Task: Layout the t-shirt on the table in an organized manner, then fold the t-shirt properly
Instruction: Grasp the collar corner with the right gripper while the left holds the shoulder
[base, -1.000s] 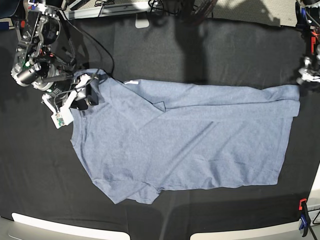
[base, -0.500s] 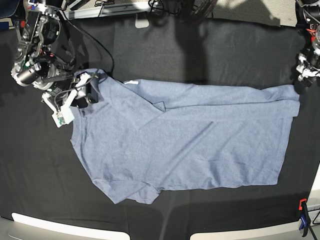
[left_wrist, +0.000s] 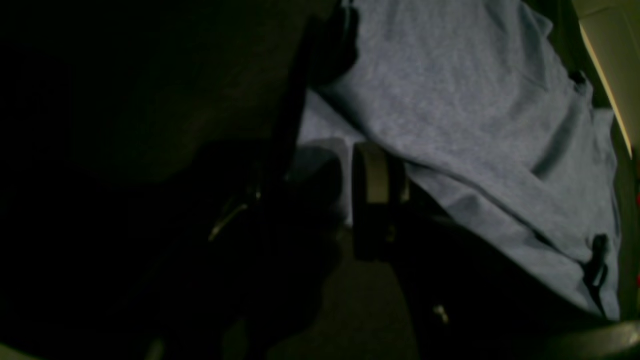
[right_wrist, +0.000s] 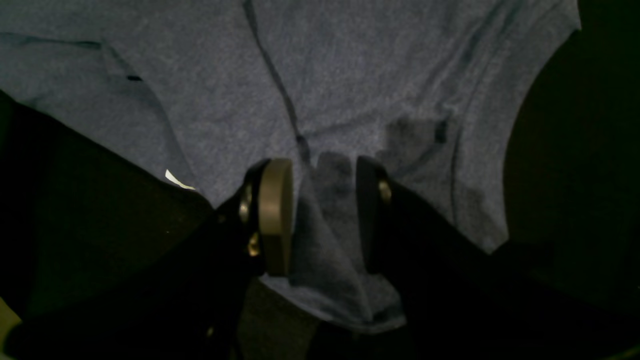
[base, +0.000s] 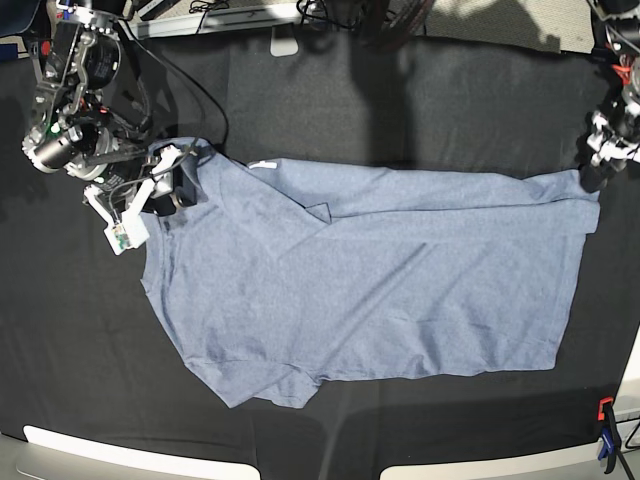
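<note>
A: Count? One t-shirt (base: 380, 275), spread flat across the middle of the black surface (base: 320, 100), plain side up.

B: Two arms. Right claw (right_wrist: 320, 215) sits at the shirt's corner on the base view's left, jaws part open above the blue-grey cloth, holding nothing.

A: Left claw (base: 592, 172)?

B: Near the opposite corner by the surface's edge. Wrist view too dark, one pale pad (left_wrist: 375, 172) visible beside the cloth, but the jaws are part open.

A: Extras: one small white tag (base: 262, 163) at the shirt's upper edge, one clamp (base: 606, 430) at the near corner.
</note>
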